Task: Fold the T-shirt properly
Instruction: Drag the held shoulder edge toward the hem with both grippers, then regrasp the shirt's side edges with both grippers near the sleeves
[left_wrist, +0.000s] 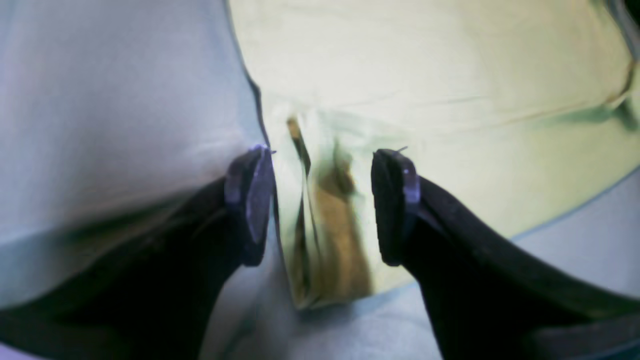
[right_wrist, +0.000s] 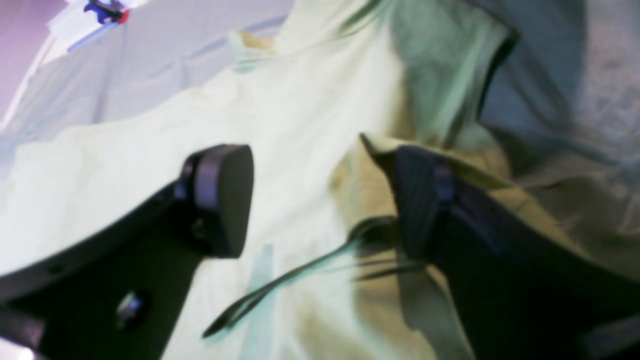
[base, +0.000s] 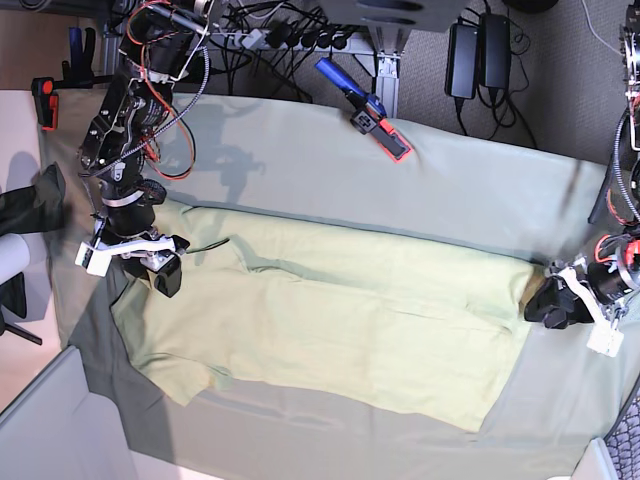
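The pale yellow-green T-shirt (base: 350, 320) lies spread across the table, its long side running left to right. My right gripper (base: 165, 272) hangs over the shirt's left end. In the right wrist view it (right_wrist: 320, 200) is open above the T-shirt (right_wrist: 150, 150), with a flap of cloth lying against the right finger (right_wrist: 420, 200). My left gripper (base: 552, 305) is at the shirt's right edge. In the left wrist view it (left_wrist: 322, 200) is open, with a folded edge of the T-shirt (left_wrist: 425, 65) standing between the fingers, which do not pinch it.
The grey-green tablecloth (base: 300, 150) covers the table under the shirt. A blue and red clamp (base: 365, 108) grips its far edge, and a red clamp (base: 45, 100) sits at the far left. Cables and power bricks (base: 480, 55) lie behind the table.
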